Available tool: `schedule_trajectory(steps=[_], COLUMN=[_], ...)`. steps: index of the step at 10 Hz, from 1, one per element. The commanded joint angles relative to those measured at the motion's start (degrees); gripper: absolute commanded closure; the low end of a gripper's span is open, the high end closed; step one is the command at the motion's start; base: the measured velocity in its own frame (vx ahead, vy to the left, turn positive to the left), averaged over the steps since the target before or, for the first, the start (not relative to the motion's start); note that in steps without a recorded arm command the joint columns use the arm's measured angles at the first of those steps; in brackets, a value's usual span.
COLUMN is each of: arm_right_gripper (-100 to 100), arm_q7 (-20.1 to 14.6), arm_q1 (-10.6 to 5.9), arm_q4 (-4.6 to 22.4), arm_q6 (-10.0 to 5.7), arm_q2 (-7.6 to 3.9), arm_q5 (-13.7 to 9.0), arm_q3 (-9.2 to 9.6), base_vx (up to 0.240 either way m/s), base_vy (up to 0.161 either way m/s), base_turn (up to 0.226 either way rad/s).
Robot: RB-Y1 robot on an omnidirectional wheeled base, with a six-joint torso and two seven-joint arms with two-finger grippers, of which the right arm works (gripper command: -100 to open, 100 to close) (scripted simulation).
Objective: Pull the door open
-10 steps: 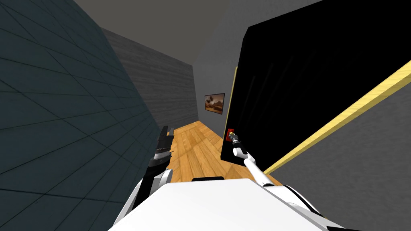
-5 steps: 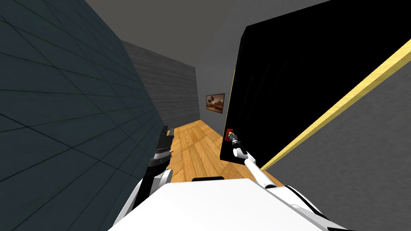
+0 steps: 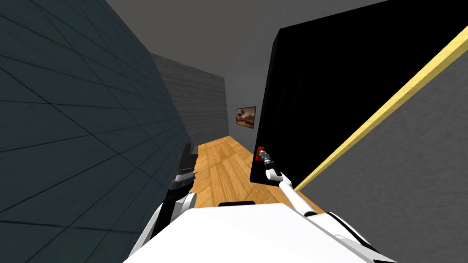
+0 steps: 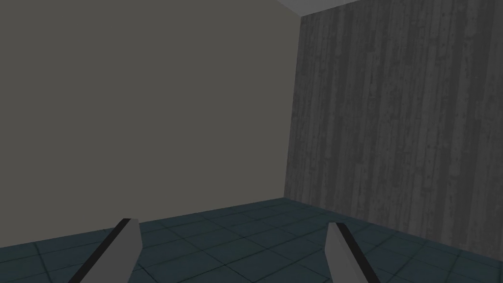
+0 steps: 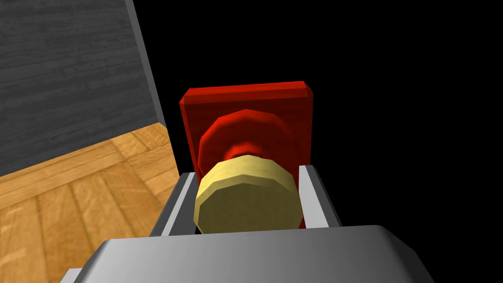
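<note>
Now right pincer (image 5: 248, 196) clamps one yellow knob (image 5: 248, 204) on black door (image 3: 320, 114); left pincer (image 4: 232, 225) wide.

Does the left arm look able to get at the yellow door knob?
Probably not: the right claw is shut on the knob, fingers pressing both sides, while the left claw stands open beside the tiled wall.

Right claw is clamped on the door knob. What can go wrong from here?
1. The right claw pinches the pale yellow round knob by its curved sides alone, so it may slip off under pull.
2. The open left claw sits close to the dark tiled wall; turning could scrape it.
</note>
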Motion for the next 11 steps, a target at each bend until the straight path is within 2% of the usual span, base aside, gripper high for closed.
schedule_trajectory(steps=[1, 5, 7, 8, 9, 11], arm_right_gripper=[100, 100, 100, 100, 100, 100], arm_q7=[-1.13, -3.49, -4.41, -4.06, -5.05, -6.01], arm_q1=[0.32, 1.08, 1.37, 1.2, 1.71, 2.11], arm_q4=[-0.31, -1.49, -1.95, -1.74, -2.24, -2.82], arm_q6=[-0.29, -0.64, -0.78, -0.72, -0.89, -1.17], arm_q2=[-0.57, -2.07, -2.65, -2.45, -3.11, -3.84], arm_q5=[0.24, 0.72, 0.9, 0.85, 1.09, 1.29], arm_q3=[1.33, 4.02, 5.05, 4.74, 5.83, 6.78], base_vx=[-0.179, -0.194, -0.188, -0.083, -0.097, -0.158], base_vy=[-0.068, -0.096, -0.042, -0.023, -0.036, -0.066], base_turn=[0.109, 0.1, 0.052, 0.022, 0.07, 0.072])
